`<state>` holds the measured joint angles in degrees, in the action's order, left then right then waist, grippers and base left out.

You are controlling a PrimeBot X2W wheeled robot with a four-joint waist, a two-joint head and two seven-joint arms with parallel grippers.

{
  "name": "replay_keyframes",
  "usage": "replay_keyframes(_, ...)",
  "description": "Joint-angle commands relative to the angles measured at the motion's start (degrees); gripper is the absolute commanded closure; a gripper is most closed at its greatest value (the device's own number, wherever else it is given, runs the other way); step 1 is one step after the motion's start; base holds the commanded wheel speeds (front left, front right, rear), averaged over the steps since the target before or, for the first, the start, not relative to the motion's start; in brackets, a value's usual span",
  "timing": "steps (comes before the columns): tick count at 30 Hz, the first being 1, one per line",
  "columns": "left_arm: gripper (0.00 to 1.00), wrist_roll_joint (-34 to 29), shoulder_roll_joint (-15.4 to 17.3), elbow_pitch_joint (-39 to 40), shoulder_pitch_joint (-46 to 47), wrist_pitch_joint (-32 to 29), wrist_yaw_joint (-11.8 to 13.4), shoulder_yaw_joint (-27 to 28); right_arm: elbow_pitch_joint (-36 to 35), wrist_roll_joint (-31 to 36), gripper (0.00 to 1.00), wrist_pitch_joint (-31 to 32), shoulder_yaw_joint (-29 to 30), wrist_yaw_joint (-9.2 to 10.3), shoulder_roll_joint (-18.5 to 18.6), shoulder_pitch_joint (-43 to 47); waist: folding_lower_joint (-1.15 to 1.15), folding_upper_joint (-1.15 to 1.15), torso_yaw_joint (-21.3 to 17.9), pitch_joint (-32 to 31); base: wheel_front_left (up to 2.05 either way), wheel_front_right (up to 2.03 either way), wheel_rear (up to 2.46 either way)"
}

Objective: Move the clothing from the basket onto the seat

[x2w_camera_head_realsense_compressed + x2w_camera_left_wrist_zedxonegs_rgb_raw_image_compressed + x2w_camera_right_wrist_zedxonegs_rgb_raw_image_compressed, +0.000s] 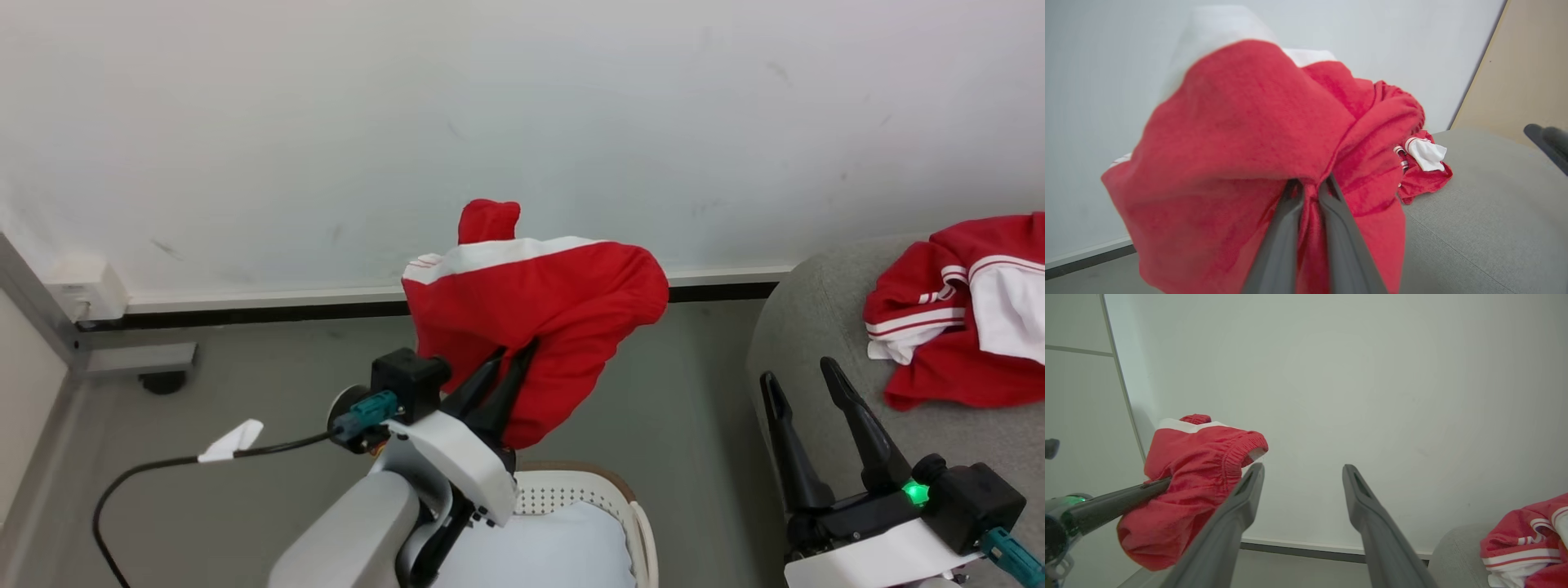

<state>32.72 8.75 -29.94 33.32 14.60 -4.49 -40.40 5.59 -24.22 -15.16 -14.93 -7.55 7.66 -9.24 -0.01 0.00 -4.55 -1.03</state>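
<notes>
**Left gripper** (516,351): jaws drawn nearly together, a fold of the held garment (555,294) pinched between the tips. Fingers angled up and toward the robot's right.

**Held garment:** red with a white band along the top edge, bunched and draped over both fingers, clear of everything below. Long axis roughly crosswise in the head view, left to right. Gathered elastic opening turned toward the right arm, per the right wrist view.

**Basket** (571,492): beneath the left wrist, rim and perforated wall in sight, pale white cloth (555,547) inside.

**Right gripper** (796,369): jaws wide apart, nothing between them, hovering at the seat's near edge.

**Seat** (816,318): to the robot's right of the left jaws, well apart from the held garment, a strip of floor between. Second garment (939,327), red with white stripes, lying crumpled on it.

**Relation for the coming move, as judged:** target surface rightward of the loaded jaws. Right arm nearer the seat yet empty, left arm carrying, so probably a handover to the right gripper before the seat.
</notes>
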Motion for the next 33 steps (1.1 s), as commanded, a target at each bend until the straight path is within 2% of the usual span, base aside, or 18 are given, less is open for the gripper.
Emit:
replay_keyframes(1, 1.00, 0.2, 0.8, 2.3, -1.0, -0.7, 0.6, 0.4, 0.2, -0.2, 0.00, 0.0, -0.3, 0.13, 0.5, 0.8, 0.01, 0.00, 0.8, -0.7, 0.00, 0.00, 0.00)
replay_keyframes(8, 1.00, 1.3, 2.4, 9.5, -3.2, -3.0, 2.5, 0.6, 0.3, -0.6, 0.00, 0.0, -1.6, 0.13, 1.0, 1.0, 0.01, 0.00, 1.8, -0.9, 0.00, 0.00, 0.00)
replay_keyframes(15, 1.00, 1.9, 3.1, 13.0, -4.8, -4.3, 3.5, 0.3, 0.3, -1.3, 0.00, 0.0, -2.8, 0.13, 1.6, 0.7, 0.01, 0.00, 2.6, -0.3, 0.00, 0.00, 0.00)
replay_keyframes(26, 1.00, 1.9, 2.5, 13.4, -5.7, -3.8, 3.5, -1.0, 2.4, -3.5, 0.00, 0.0, -10.4, 0.13, 4.8, -3.4, 0.01, 0.00, 3.7, 0.6, 0.00, 0.00, 0.00)
replay_keyframes(33, 1.00, 1.3, 0.9, 12.1, -6.1, -3.7, 2.9, -3.1, 7.2, -11.5, 0.00, 2.0, -18.0, 0.13, 7.3, -9.4, 0.01, 0.00, 4.9, 0.7, 0.00, 0.00, 0.00)
